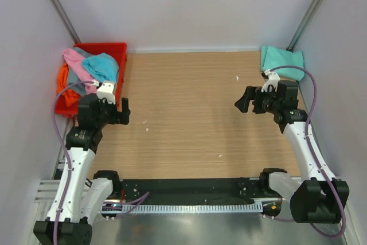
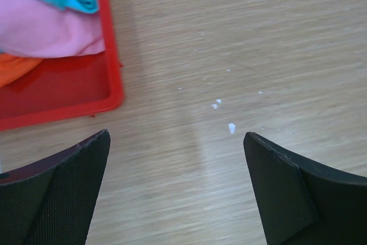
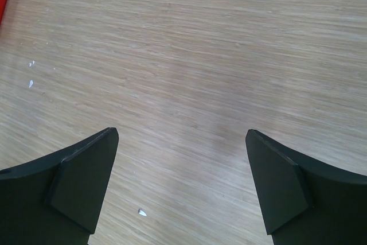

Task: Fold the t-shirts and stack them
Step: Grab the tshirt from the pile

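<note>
Left fingers (image 2: 63,193) and right fingers (image 3: 86,187) are spread fully wide, nothing held, both hung above the desk (image 1: 189,113). Turquoise t-shirt (image 1: 103,66), pink t-shirt (image 1: 76,60) and orange t-shirt (image 1: 66,81) are heaped in red crate (image 1: 117,48), far left. Mint-teal t-shirt (image 1: 281,60) is laid folded at far-right corner.

You'll see a red crate (image 1: 106,46) on the counter's (image 1: 195,119) far left corner, and white flecks (image 2: 231,127) dotting the wood.

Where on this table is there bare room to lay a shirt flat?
The middle of the wooden table is bare, from the red crate across to the mint-teal shirt in the far right corner. Crowded: the crate, heaped with turquoise, pink and orange t-shirts.
</note>
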Action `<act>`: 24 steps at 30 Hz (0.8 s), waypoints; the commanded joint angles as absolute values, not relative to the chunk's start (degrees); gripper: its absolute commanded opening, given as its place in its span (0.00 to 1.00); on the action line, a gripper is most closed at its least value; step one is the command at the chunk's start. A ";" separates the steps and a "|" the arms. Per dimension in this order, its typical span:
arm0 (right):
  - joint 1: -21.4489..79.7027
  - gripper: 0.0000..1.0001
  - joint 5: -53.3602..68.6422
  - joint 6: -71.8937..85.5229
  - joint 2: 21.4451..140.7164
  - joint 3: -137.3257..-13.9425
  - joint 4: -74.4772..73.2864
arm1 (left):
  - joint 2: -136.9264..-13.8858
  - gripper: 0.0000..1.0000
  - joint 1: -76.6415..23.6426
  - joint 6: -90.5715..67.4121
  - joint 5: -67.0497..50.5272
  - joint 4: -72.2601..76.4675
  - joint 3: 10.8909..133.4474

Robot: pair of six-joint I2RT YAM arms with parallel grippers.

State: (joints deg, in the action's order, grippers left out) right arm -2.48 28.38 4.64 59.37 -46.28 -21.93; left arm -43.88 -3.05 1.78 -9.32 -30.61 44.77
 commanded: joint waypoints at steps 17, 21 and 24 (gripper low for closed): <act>-2.55 1.00 27.42 -5.98 62.84 -49.13 -26.28 | -69.83 0.99 -0.44 11.78 20.21 -22.93 58.34; -2.29 1.00 27.25 -6.41 63.63 -49.57 -26.45 | -79.79 0.98 0.08 11.78 18.73 -26.80 69.57; -2.02 1.00 26.02 -6.94 63.37 -49.48 -26.63 | -85.58 0.95 3.59 10.11 14.68 -27.16 77.04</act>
